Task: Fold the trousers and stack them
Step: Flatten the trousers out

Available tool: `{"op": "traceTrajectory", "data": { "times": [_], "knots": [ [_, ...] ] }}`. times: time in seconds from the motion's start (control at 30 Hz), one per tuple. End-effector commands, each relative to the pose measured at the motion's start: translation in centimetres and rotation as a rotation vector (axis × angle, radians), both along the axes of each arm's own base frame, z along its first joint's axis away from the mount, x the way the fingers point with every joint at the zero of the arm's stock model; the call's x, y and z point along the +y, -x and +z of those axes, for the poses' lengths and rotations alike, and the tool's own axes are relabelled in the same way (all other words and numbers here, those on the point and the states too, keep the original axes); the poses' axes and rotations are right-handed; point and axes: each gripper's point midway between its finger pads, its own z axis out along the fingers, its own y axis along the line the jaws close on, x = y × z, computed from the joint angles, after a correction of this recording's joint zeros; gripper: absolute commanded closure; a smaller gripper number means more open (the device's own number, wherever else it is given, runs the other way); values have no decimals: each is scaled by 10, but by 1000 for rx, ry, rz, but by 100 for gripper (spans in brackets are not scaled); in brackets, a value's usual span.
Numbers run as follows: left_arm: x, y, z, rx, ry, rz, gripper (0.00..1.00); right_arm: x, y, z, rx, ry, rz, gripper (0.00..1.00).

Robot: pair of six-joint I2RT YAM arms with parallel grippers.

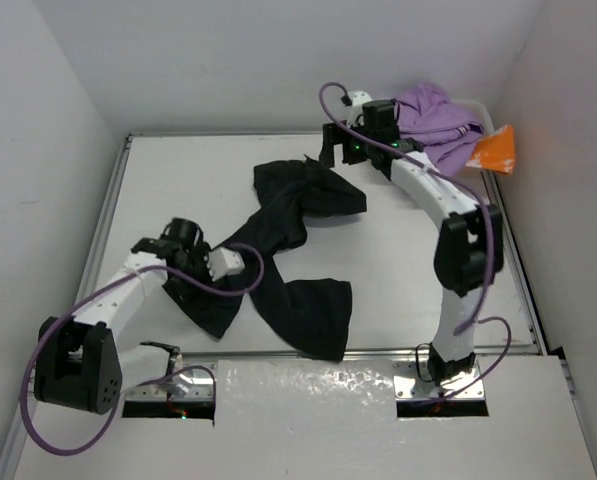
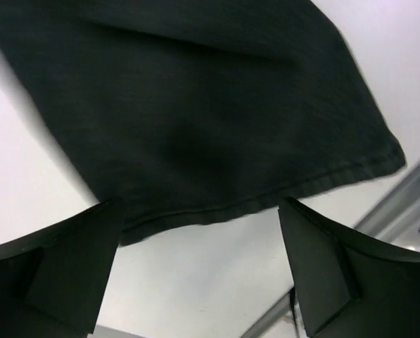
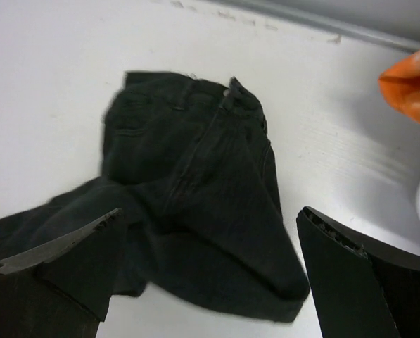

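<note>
near my bases, my left gripper point(image 2: 202, 246) hangs wide open, empty, over a leg hem point(image 2: 266, 204) of the trousers point(image 1: 283, 240) sprawled across the table point(image 1: 178, 180). farther out, my right gripper point(image 3: 210, 211) gapes empty near the waistband point(image 3: 195, 88). i'd best pinch hem and waistband at their edges, then pull flat.

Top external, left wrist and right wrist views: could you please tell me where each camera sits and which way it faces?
Top external: above and behind the bases, looking down at the white table and long black denim-like trousers; left arm and right arm show.
Left wrist: low over a trouser hem; open left hand shows.
Right wrist: facing the waistband; open right hand shows.
Shared: top and right wrist both catch the orange cloth.
</note>
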Motion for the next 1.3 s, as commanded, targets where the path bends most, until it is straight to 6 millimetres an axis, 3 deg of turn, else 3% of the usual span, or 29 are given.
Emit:
{"op": "traceTrajectory", "data": {
  "times": [0.0, 0.03, 0.07, 0.13, 0.2, 0.27, 0.3, 0.33, 0.37, 0.4, 0.43, 0.47, 0.5, 0.57, 0.6, 0.63, 0.67, 0.7, 0.73, 0.8, 0.83, 0.93, 0.97, 1.03, 1.13, 1.17, 1.2, 1.23, 1.27],
  "knots": [
    [17, 17, -26, 1, -161, -98, 10, 5, -6, -50, 119, 137, 51, 1],
    [20, 4, -31, -60, -191, -87, 6, 8, -8, -79, 171, 167, 67, 1],
    [40, 12, -46, -51, -309, -75, 4, 9, -6, -91, 196, 187, 82, 1],
    [50, -13, -50, -166, -387, -35, 3, 10, -2, -113, 237, 207, 99, 1],
    [61, -21, -53, -186, -452, 11, 5, 5, 13, -142, 293, 251, 125, 2],
    [58, -35, -52, -201, -432, 70, 29, 0, 38, -162, 370, 280, 146, 21],
    [58, -44, -48, -217, -418, 105, 48, -2, 54, -169, 430, 280, 145, 49],
    [57, -47, -48, -219, -416, 110, 57, -4, 63, -172, 446, 284, 149, 62],
    [63, -49, -49, -211, -431, 130, 66, -12, 91, -177, 506, 283, 140, 69],
    [67, -59, -44, -243, -436, 155, 95, -12, 106, -178, 520, 283, 149, 91],
    [78, -70, -37, -273, -447, 210, 100, -15, 116, -177, 509, 285, 139, 98],
    [84, -78, -31, -298, -439, 240, 100, -27, 151, -195, 564, 313, 142, 100],
    [90, -89, -24, -330, -423, 275, 100, -21, 161, -171, 495, 301, 153, 100],
    [111, -118, 1, -392, -378, 389, 100, -32, 199, -181, 506, 327, 139, 100],
    [124, -128, 9, -413, -368, 444, 100, -28, 207, -162, 450, 309, 148, 100],
    [133, -152, 37, -486, -335, 509, 100, -17, 224, -160, 436, 312, 195, 100],
    [147, -162, 41, -489, -309, 563, 100, -9, 234, -156, 407, 304, 234, 100],
    [153, -171, 50, -500, -286, 594, 100, 6, 260, -150, 368, 295, 323, 93],
    [157, -194, 75, -554, -220, 627, 100, 16, 268, -144, 321, 284, 383, 87],
    [150, -209, 98, -587, -145, 613, 100, 34, 290, -132, 287, 208, 483, 59],
    [146, -219, 119, -629, -112, 584, 100, 37, 289, -115, 263, 143, 453, 43],
    [102, -214, 143, -623, 47, 370, 100, 12, 246, -77, 173, 6, 248, 25],
    [87, -209, 152, -623, 111, 310, 100, 2, 236, -71, 169, -47, 188, 24],
    [74, -192, 147, -550, 153, 261, 100, -27, 208, -51, 119, -111, 46, 22],
    [72, -176, 142, -494, 175, 273, 100, -41, 202, -61, 174, -42, -3, 38],
    [74, -176, 147, -506, 183, 300, 100, -38, 198, -74, 242, -23, -2, 56],
    [78, -176, 155, -519, 195, 346, 100, -32, 206, -94, 358, -19, 25, 65],
    [80, -176, 159, -527, 197, 362, 100, -29, 212, -93, 384, -34, 46, 65],
    [82, -177, 163, -533, 196, 383, 100, -27, 218, -110, 452, -28, 56, 62]
  ]
}}
